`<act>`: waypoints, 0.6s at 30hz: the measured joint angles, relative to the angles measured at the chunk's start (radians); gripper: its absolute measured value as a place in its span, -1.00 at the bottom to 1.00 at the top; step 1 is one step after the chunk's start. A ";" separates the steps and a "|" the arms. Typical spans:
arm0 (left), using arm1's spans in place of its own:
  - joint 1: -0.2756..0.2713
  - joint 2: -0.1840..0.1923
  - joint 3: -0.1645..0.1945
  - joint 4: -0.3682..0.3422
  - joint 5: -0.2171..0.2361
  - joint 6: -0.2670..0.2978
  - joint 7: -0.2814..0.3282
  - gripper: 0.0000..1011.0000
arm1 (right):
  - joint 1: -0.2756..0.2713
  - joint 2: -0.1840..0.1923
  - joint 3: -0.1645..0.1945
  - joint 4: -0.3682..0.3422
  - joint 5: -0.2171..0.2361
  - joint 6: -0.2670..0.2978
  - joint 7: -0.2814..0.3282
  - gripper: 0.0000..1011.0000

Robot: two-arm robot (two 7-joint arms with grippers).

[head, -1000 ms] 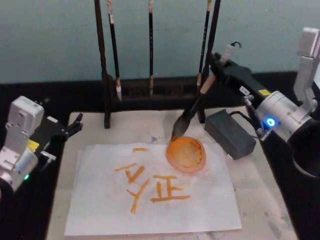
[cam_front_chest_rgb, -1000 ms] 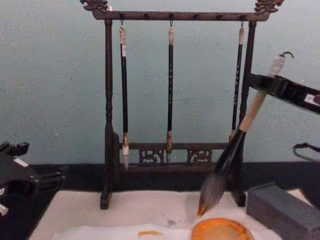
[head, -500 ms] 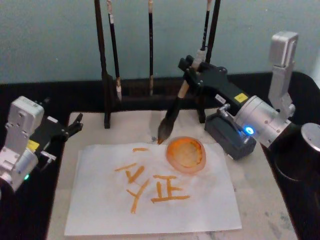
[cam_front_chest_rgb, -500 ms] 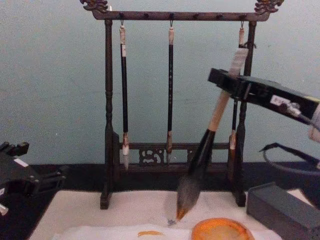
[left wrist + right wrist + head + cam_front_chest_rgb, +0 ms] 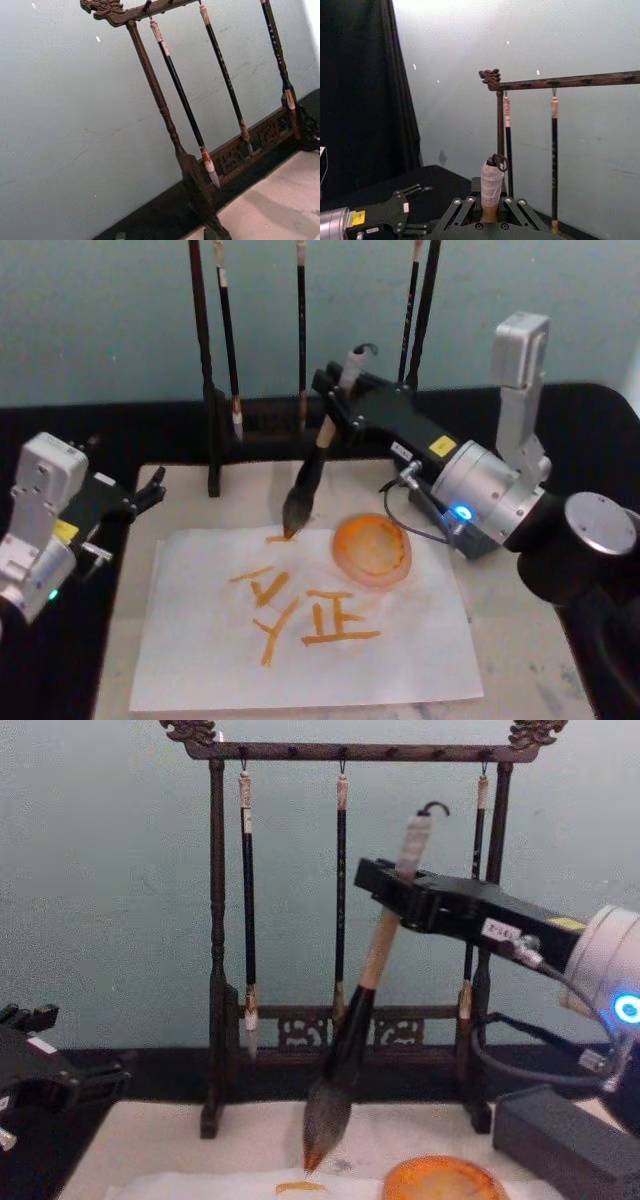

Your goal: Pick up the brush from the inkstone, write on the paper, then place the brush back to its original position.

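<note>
- Pinching the brush [image 5: 308, 472] just below its pale looped end, your right tool [image 5: 337, 400] reaches in from the right over the far side of the felt mat [image 5: 510, 640] (jaws pressed against the handle, as your right wrist view shows).
- You hold the brush tilted, with the tuft low and to the left and the loop high and to the right.
- Its orange tip sits at the short stroke [image 5: 281, 538] on the far edge of the paper [image 5: 200, 650]; you cannot tell whether it touches.
- Your paper lies flat on the mat, with orange characters [image 5: 300, 615] across its middle.
- An orange dish [image 5: 372, 548] rests on the paper's far right part, just right of the tuft and apart from it.
- A grey block [image 5: 560, 1140] lies on the right, beneath your right arm.
- Beyond the mat, the wooden rack [image 5: 216, 920] carries three thin black brushes [image 5: 341, 900] hanging tip down.
- Your left tool [image 5: 148, 492] is parked by the mat's far left corner, well apart from the brush; it is open.
</note>
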 joint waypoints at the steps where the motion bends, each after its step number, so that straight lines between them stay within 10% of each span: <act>1: 0.000 0.000 0.000 0.000 0.000 0.000 0.000 1.00 | 0.000 -0.003 -0.001 0.002 -0.003 -0.001 0.001 -0.67; 18: 0.000 0.000 0.000 0.000 0.000 0.000 0.000 1.00 | -0.003 -0.067 -0.011 0.052 -0.119 -0.071 -0.020 -0.67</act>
